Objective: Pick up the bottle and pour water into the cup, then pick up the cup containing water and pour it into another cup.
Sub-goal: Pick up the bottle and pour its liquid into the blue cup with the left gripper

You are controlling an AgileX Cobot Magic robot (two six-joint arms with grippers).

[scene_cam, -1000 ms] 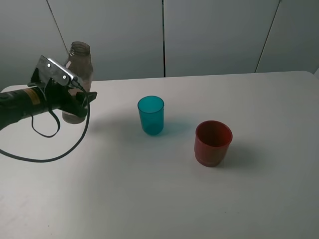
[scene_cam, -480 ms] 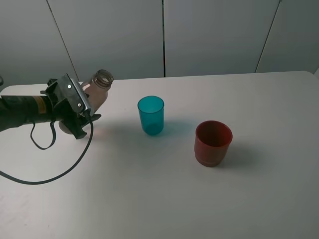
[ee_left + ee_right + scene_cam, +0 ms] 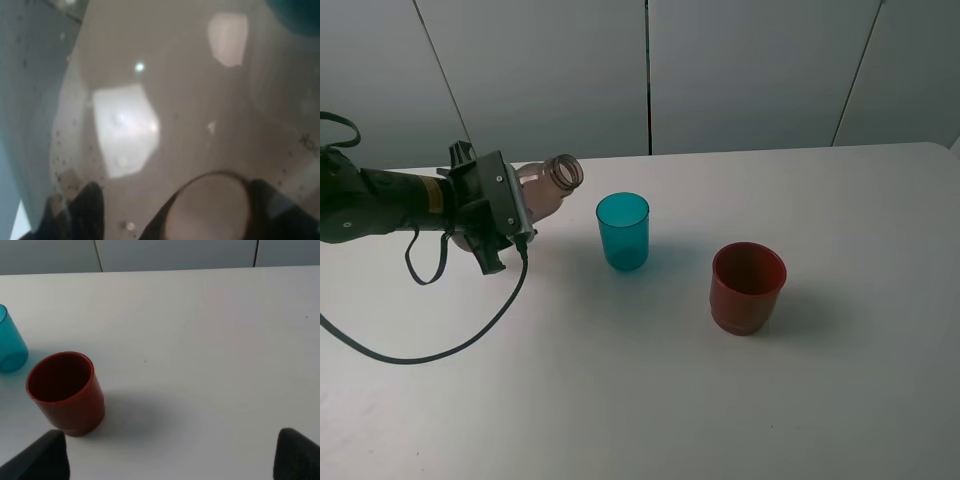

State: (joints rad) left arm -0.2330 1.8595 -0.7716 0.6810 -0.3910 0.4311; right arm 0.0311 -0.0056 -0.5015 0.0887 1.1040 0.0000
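Bottle pour is starting.
Left gripper (image 3: pixel 492 213) is gripping the tilted bottle (image 3: pixel 546 184), mouth left of the cup (image 3: pixel 622 232); carrying right appears needed. Right gripper (image 3: pixel 172 460) is gaping wide.

bottle (image 3: pixel 548 185) tipped from upright, mouth now toward 2 o'clock; left gripper (image 3: pixel 520 207) moved it nearer teal cup (image 3: pixel 622 231)

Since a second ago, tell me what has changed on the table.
The left jaws, shut on the smoky plastic bottle throughout, tipped it from upright to a slant, mouth toward the teal tumbler. The tumbler and the red-brown cup stayed put.
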